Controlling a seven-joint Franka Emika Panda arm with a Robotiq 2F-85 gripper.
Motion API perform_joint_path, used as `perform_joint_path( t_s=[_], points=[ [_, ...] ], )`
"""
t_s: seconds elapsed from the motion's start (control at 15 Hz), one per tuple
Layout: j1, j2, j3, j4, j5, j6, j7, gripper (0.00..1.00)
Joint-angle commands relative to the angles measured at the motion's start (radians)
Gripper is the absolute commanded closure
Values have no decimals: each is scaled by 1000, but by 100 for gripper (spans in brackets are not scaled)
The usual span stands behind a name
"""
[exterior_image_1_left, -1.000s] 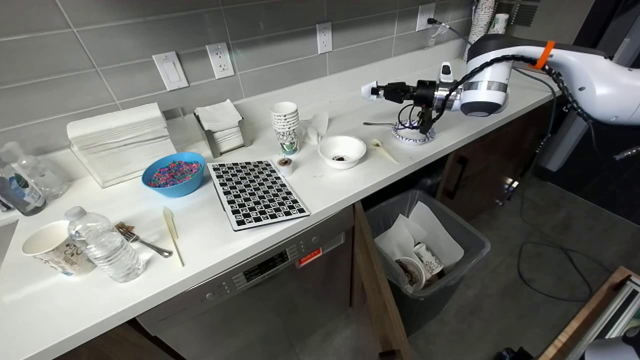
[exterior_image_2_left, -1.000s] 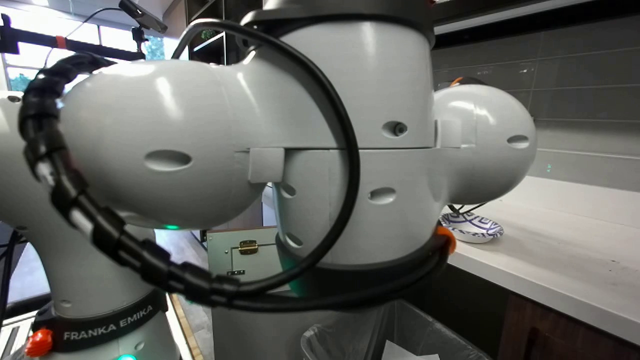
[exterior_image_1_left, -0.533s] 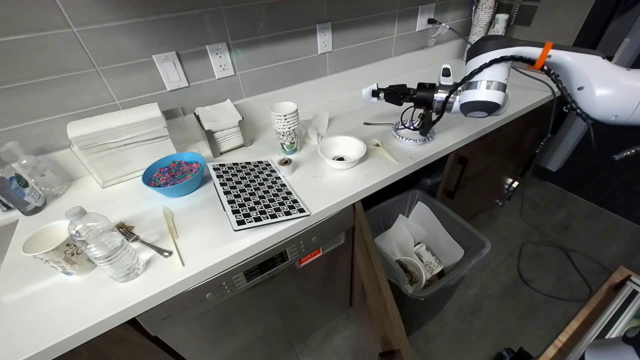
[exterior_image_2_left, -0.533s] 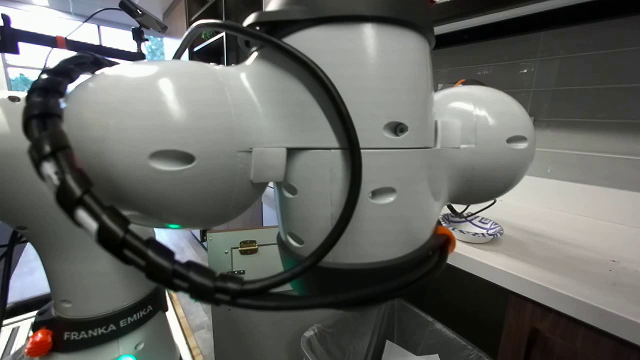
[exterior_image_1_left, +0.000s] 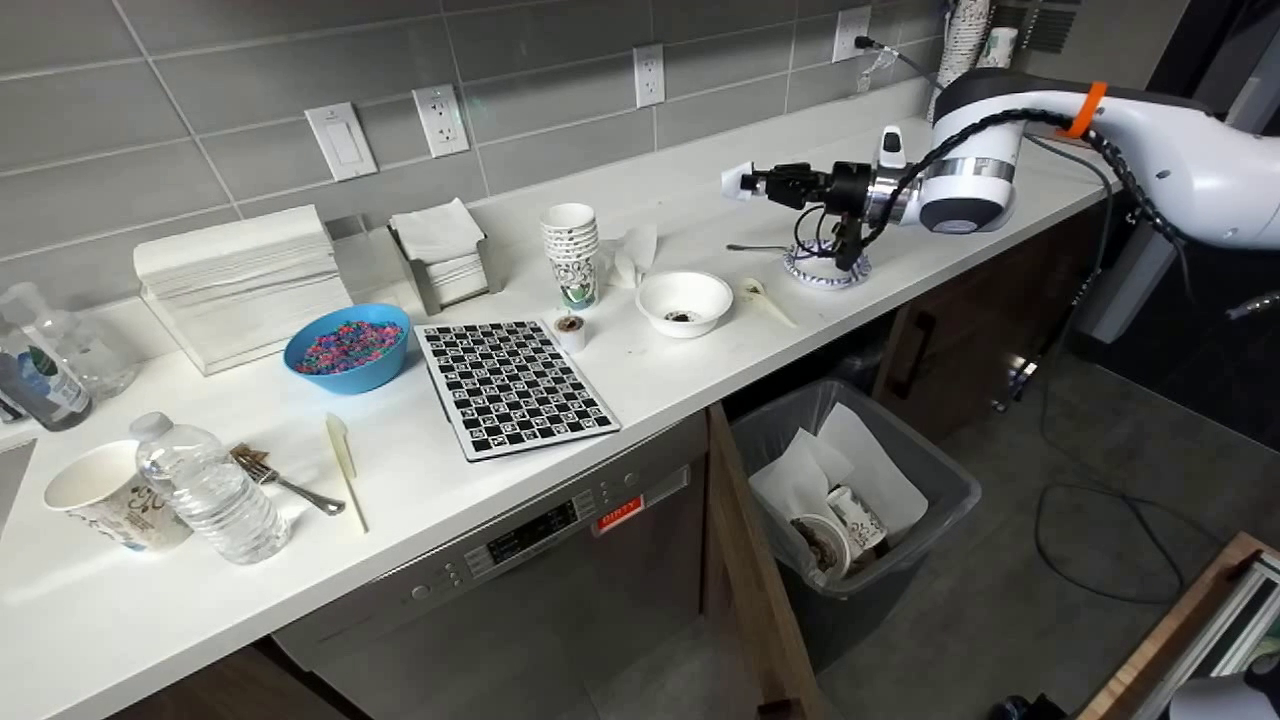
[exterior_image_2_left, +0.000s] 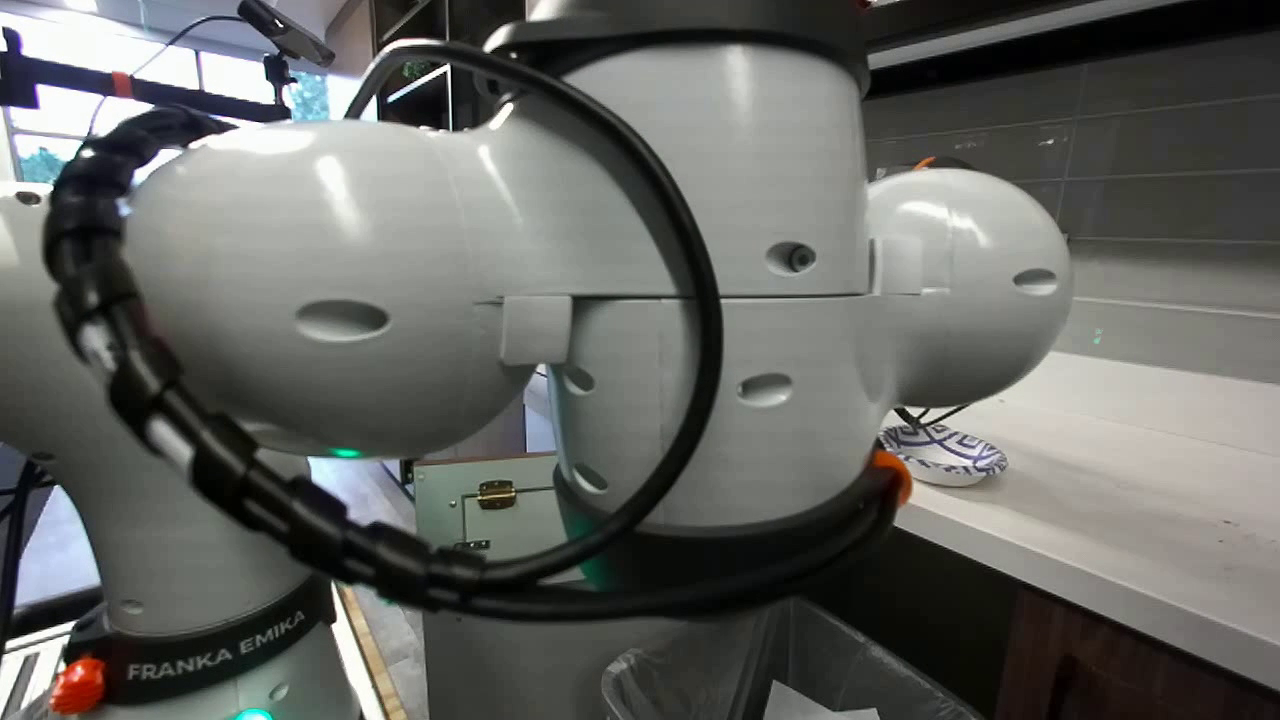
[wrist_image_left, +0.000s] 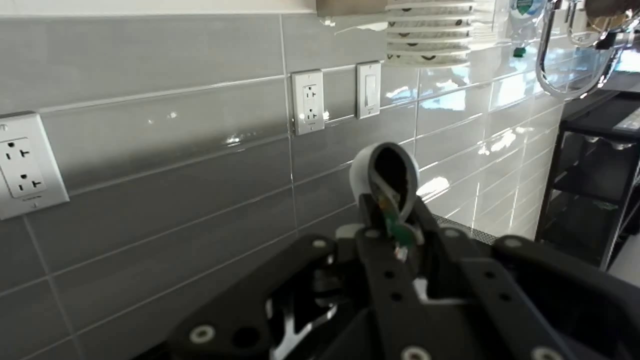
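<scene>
Above the tabletop (exterior_image_1_left: 700, 240), the fingers (exterior_image_1_left: 760, 184) are pinching a white cup-like thing (exterior_image_1_left: 736, 181), in an exterior view's upper middle.

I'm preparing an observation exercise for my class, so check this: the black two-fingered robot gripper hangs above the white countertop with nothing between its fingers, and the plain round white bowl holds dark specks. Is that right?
One part is wrong: the black two-fingered robot gripper is not empty. The wrist view shows it pinching a small white hollow cup-like object. The rest stands.
</scene>
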Motion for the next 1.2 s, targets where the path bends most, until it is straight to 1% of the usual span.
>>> perform_joint_path(
  t_s=[0.0, 0.13, 0.27, 0.4, 0.53, 0.73, 0.8, 0.93, 1.13],
  points=[
    [-20, 2, 7, 3, 91, -77, -95, 96],
    [-33, 2, 8, 7, 149, -136, -152, 96],
    [-32, 2, -1, 7, 159, -146, -168, 96],
    [-17, 2, 1, 9, 145, -55, -203, 96],
    [-5, 1, 1, 8, 124, -5, -234, 96],
    [19, -23, -15, 5, 99, 52, -227, 96],
    [24, -3, -11, -3, 25, 85, -168, 96],
    [35, -2, -18, -10, -50, 122, -113, 96],
    [47, -5, -34, -22, -201, 163, 17, 96]
  ],
)
